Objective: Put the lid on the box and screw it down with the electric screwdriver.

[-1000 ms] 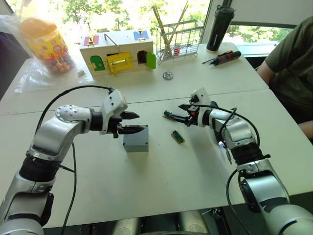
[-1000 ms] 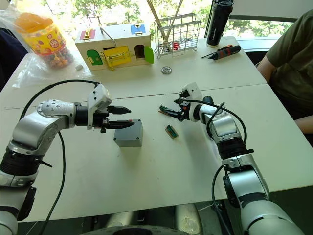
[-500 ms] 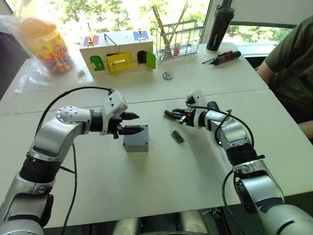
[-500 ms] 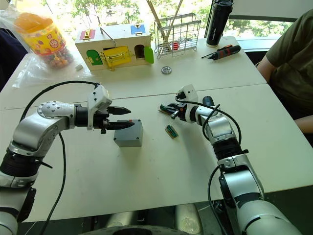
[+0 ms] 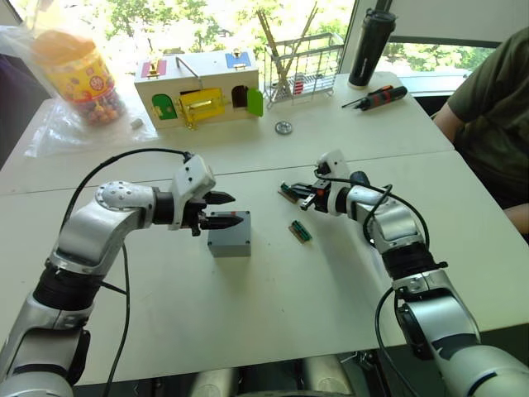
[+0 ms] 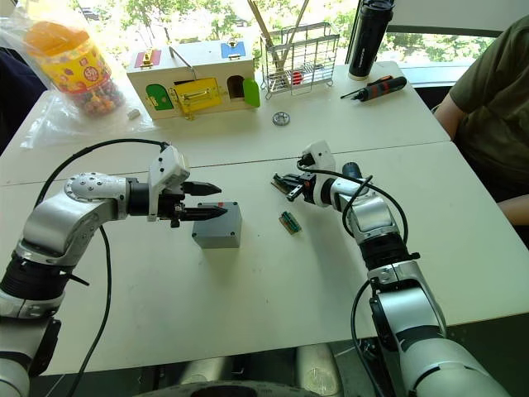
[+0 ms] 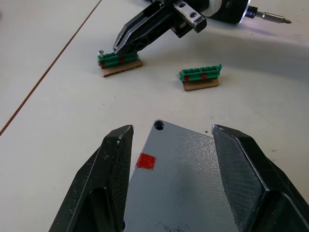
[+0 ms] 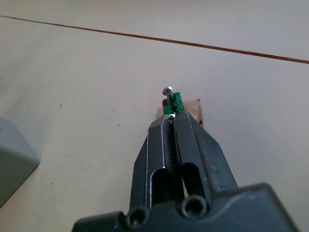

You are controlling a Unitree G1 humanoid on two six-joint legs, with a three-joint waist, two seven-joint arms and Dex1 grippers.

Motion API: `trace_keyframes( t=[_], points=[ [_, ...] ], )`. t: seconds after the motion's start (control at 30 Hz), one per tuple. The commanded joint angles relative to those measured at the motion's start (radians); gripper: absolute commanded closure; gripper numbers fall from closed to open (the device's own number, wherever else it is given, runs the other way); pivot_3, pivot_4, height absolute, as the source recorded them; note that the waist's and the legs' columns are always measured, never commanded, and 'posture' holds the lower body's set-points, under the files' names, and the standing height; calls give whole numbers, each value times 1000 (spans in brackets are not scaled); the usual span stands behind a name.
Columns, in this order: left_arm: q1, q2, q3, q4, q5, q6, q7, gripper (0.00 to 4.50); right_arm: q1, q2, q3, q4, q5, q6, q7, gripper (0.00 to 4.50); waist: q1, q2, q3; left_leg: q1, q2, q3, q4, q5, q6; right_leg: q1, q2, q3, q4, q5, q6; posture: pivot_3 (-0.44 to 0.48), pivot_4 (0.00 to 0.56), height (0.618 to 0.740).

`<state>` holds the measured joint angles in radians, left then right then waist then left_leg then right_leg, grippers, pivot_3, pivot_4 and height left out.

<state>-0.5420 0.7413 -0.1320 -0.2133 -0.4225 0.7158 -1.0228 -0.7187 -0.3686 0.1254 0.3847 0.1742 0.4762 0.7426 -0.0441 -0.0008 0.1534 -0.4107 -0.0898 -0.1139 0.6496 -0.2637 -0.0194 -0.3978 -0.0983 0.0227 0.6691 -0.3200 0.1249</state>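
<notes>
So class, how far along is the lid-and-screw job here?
Done: lid looks seated on the box. In hand: open left gripper straddles it; right gripper, shut, touches a screw strip. Left: corner hole empty, so all screwing remains.

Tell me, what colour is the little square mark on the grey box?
Red. The mark sits on the box top near a corner screw hole, clearest in the left wrist view.
</notes>
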Motion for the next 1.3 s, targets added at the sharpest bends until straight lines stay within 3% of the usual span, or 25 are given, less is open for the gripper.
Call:
trace_keyframes(
  t=[0.03, 0.2, 0.33, 0.57, 0.77, 1.3],
  points=[
    [5, 8, 14, -7, 4, -17, -2, 1832, -14, -2, -53, -92, 45, 27, 2, 4456, 0, 0, 0, 0, 0, 0, 0, 0, 0, 0, 0, 0, 0, 0, 0, 0, 150, 740],
    [4, 5, 21, 4, 3, -20, 1, 1832, -10, -9, -66, -145, 51, 54, -1, 4456, 0, 0, 0, 0, 0, 0, 0, 0, 0, 0, 0, 0, 0, 0, 0, 0, 150, 740],
    [4, 31, 52, 17, -12, -10, -11, 1832, -12, -5, -70, -281, 100, 138, 14, 4456, 0, 0, 0, 0, 0, 0, 0, 0, 0, 0, 0, 0, 0, 0, 0, 0, 150, 740],
    [70, 162, 83, 29, -7, -23, -89, 1832, 61, 69, 40, -507, 174, 272, 28, 4456, -3, 0, 0, 0, 1, 0, -2, 0, 0, -2, 0, 0, 1, 0, 0, 0, 150, 740],
    [85, 156, 95, 11, -18, -6, -77, 1832, 105, 89, 110, -533, 157, 268, 12, 4456, 10, 0, 0, 0, -1, -1, 1, 0, 0, 0, -1, 0, 2, 0, 0, 0, 150, 740],
    [93, 119, 81, -3, -15, 0, -59, 1832, 140, 63, 110, -560, 167, 286, -8, 4456, 1, 0, 0, 0, 0, -1, 0, 0, 0, -1, 0, 0, 2, 0, 0, 0, 150, 740]
  ],
)
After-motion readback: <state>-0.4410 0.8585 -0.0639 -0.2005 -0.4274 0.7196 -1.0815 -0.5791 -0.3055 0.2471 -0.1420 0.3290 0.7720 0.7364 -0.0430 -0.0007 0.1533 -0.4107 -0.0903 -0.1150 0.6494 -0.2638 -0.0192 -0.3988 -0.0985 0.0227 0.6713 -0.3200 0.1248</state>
